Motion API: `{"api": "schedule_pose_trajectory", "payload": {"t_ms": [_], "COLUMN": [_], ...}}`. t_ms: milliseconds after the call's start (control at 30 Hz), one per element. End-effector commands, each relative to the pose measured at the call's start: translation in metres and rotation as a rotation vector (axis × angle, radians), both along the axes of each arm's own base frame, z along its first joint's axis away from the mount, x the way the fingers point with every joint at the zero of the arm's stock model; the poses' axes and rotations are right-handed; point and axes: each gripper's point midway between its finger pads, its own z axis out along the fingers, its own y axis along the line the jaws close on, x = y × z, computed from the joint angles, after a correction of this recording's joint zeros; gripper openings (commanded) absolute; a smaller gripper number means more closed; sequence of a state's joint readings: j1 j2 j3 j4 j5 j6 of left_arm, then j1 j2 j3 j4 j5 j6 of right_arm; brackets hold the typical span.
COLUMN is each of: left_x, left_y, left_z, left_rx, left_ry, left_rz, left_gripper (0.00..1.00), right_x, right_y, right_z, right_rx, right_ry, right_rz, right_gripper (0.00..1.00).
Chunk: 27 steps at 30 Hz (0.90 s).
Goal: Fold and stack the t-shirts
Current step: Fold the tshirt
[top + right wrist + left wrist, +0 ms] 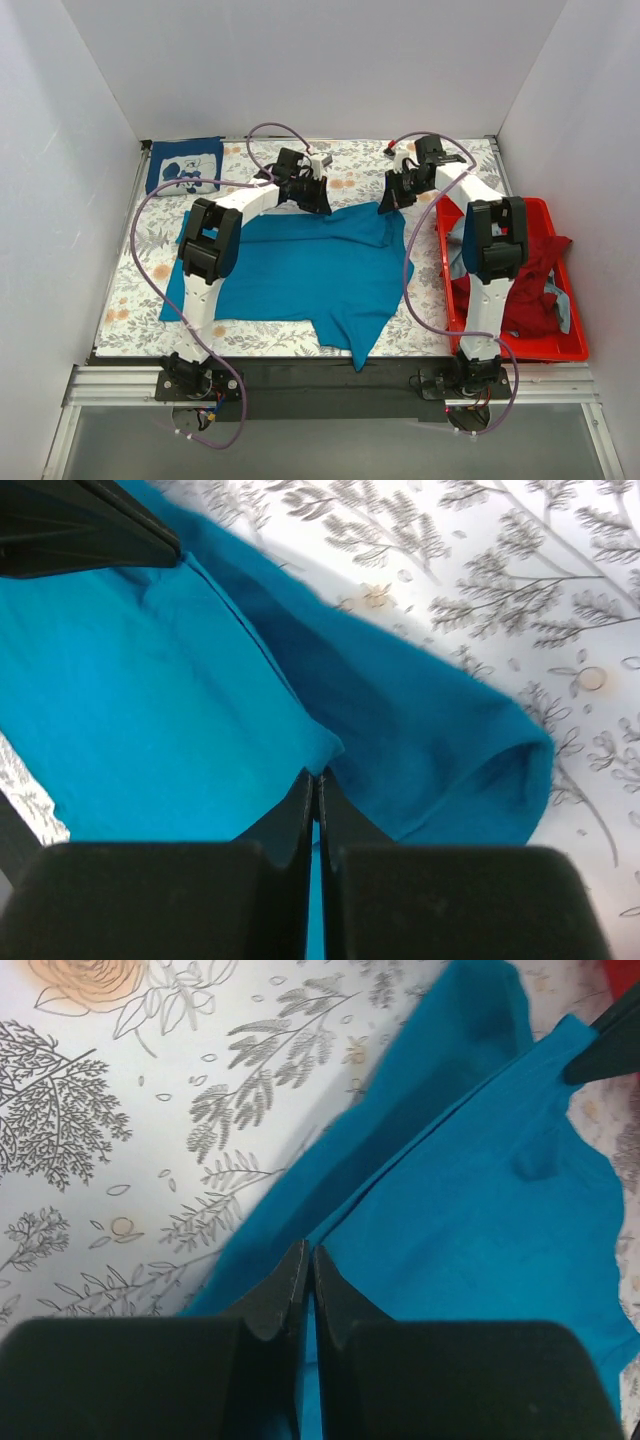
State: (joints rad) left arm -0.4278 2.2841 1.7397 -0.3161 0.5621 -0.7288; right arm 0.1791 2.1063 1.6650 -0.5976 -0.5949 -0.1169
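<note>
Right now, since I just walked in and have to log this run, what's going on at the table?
Both arms are working on the teal t-shirt, which is spread on the floral table. The left gripper and the right gripper are each pinched shut on its far edge. A navy t-shirt lies folded in the far left corner, and dark red shirts sit in the red bin at the right.

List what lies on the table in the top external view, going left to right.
Folded navy t-shirt → spread teal t-shirt → red bin, with a dark red t-shirt heaped inside it.
</note>
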Motion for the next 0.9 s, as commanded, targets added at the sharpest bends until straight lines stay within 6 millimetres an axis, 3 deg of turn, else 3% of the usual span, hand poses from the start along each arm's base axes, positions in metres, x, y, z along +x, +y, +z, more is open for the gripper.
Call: {"api": "schedule_pose_trajectory", "payload": {"t_ms": [0,33,100,167,200,233,300,367,867], "left_x": [-0.009,-0.019,-0.028,-0.041,-0.045,-0.053,-0.064,-0.077,-0.134], "left_y": [-0.007,-0.004,-0.003,0.000,0.001,0.004,0.005,0.008,0.021], "left_z": [0.083,0.074,0.080,0.072,0.080,0.073,0.082,0.075,0.038], "left_rx": [-0.102,-0.099,-0.105,-0.099,-0.105,-0.097,-0.107,-0.094,-0.047], "left_ry": [-0.154,-0.127,-0.128,-0.102,-0.114,-0.091,-0.098,-0.082,0.057], "left_rz": [-0.054,-0.062,-0.073,-0.085,-0.089,-0.089,-0.103,-0.112,-0.105], "left_gripper": [0.00,0.00,0.00,0.00,0.00,0.00,0.00,0.00,0.00], "right_x": [-0.021,-0.026,-0.036,-0.049,-0.053,-0.061,-0.068,-0.076,-0.110], "right_y": [0.004,0.005,0.005,0.004,0.005,0.004,0.006,0.006,0.000], "right_z": [0.021,0.020,0.018,0.013,0.013,0.007,0.010,0.008,-0.001], "right_rx": [0.043,0.049,0.050,0.059,0.063,0.065,0.076,0.077,0.052], "right_ry": [-0.047,-0.041,-0.033,-0.007,-0.002,0.015,0.012,0.016,0.024], "right_rz": [0.066,0.073,0.085,0.096,0.102,0.111,0.128,0.141,0.209], "right_gripper": [0.01,0.01,0.01,0.01,0.01,0.01,0.01,0.01,0.01]}}
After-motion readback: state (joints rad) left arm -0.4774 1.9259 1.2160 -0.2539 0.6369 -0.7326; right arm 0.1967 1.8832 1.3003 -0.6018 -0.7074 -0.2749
